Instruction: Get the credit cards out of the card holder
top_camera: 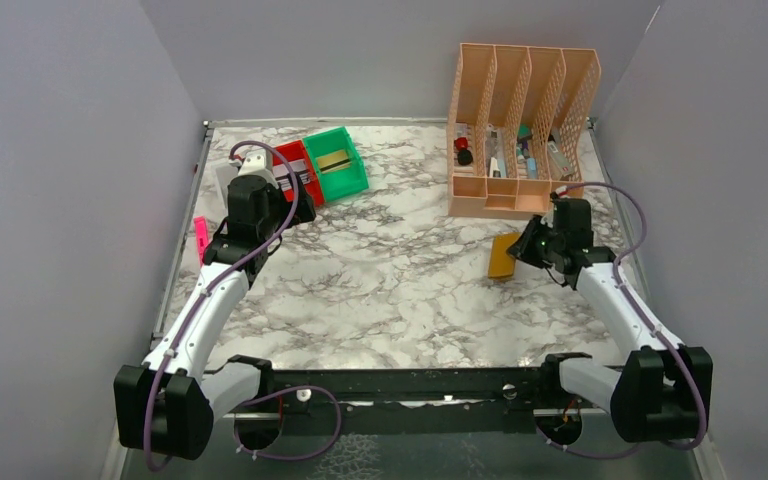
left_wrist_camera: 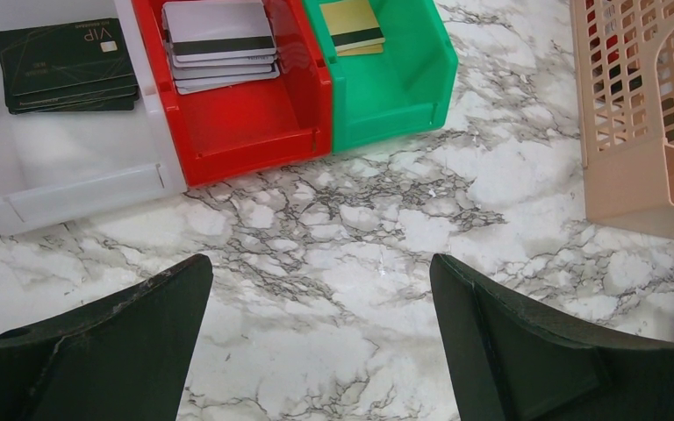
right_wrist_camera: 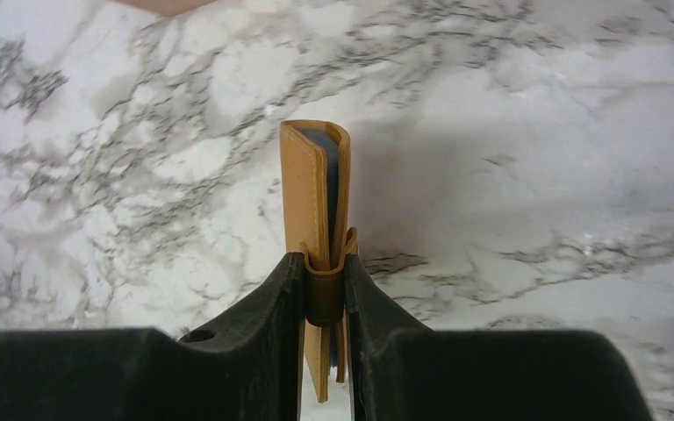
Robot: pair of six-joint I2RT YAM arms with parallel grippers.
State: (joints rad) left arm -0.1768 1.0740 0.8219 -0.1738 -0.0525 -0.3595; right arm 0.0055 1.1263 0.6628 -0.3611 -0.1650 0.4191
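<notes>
The tan-brown card holder (right_wrist_camera: 314, 189) is folded shut and held on edge above the marble; a strip of its pale blue lining shows. My right gripper (right_wrist_camera: 324, 285) is shut on it at its tab strap. In the top view the card holder (top_camera: 503, 256) hangs left of the right gripper (top_camera: 532, 247), in front of the peach organiser. My left gripper (left_wrist_camera: 320, 294) is open and empty, high over the marble just in front of the bins; it also shows in the top view (top_camera: 295, 207). Cards lie in stacks: dark ones (left_wrist_camera: 66, 66), white ones (left_wrist_camera: 219, 44), gold ones (left_wrist_camera: 354, 24).
A white bin (left_wrist_camera: 83, 184), a red bin (left_wrist_camera: 250, 136) and a green bin (left_wrist_camera: 386, 96) stand side by side at the back left. A peach desk organiser (top_camera: 520, 130) stands at the back right. A pink marker (top_camera: 201, 236) lies by the left wall.
</notes>
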